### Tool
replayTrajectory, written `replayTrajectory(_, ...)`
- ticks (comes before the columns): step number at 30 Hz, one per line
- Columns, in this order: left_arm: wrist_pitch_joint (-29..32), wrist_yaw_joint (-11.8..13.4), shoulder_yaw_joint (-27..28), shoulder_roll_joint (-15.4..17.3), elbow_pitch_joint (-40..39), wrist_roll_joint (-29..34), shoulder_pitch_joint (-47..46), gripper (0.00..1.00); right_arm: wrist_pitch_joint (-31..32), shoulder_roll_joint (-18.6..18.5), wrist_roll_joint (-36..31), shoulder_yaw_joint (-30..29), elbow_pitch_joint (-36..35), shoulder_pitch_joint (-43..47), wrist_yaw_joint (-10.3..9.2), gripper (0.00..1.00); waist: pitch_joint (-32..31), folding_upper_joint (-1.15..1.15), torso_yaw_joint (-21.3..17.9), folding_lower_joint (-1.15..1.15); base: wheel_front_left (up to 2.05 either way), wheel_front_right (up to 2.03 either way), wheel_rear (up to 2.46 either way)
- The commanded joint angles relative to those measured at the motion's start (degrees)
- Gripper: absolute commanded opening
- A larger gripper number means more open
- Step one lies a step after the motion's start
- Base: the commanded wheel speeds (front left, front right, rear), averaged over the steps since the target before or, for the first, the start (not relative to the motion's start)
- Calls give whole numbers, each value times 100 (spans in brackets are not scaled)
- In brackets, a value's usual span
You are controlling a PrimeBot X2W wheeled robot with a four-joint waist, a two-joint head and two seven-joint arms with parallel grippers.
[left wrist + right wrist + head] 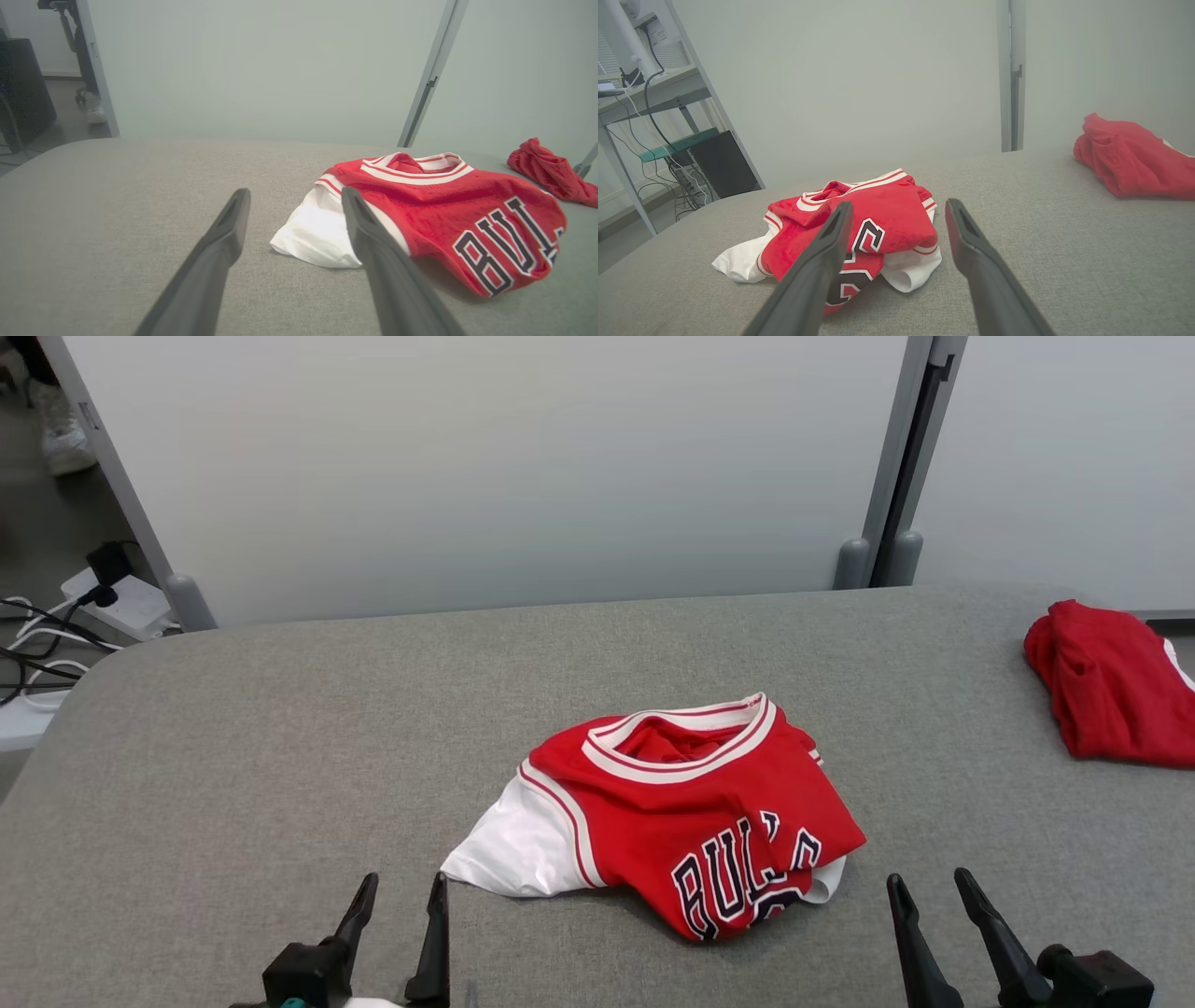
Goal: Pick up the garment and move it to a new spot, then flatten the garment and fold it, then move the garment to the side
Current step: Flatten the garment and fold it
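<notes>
Nearest: left gripper [405,879] and right gripper [928,877], both spread wide, holding nothing, clear of the cloth. Beyond, broad grey padded table [233,728]. At its middle, just past the grippers, crumpled red-and-white Bulls jersey [681,812], collar far, white sleeve left. Far right, smaller red garment [1111,681].

Grey fabric-covered table [280,728] — crumpled red-and-white jersey [672,812] lies on it around the middle; second bunched red garment [1111,681] lies well right of the jersey, further back.
</notes>
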Motion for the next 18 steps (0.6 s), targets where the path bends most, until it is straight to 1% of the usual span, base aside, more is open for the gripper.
replayTrajectory(1, -51, -49, 117, -1, -4, -29, -433, 100, -35, -88, 35, 161, -115, -302, 0, 100, 93, 0, -73, 0, 0, 0, 0)
replayTrajectory(4, -51, -128, 0, -1, 487, -64, -824, 100, -35, -106, 59, 234, -108, -385, 0, 100, 236, 0, -163, 0, 0, 0, 0)
replayTrajectory(13, -25, -310, -186, -1, 2442, -627, -2049, 100, -35, -240, 133, 456, -54, -608, 0, 100, 625, 0, -403, 0, 0, 0, 0)
replayTrajectory(18, -34, -417, -254, -1, 3210, -675, -2657, 100, -35, -324, 163, 537, -57, -760, 0, 100, 827, 0, -507, 0, 0, 0, 0)
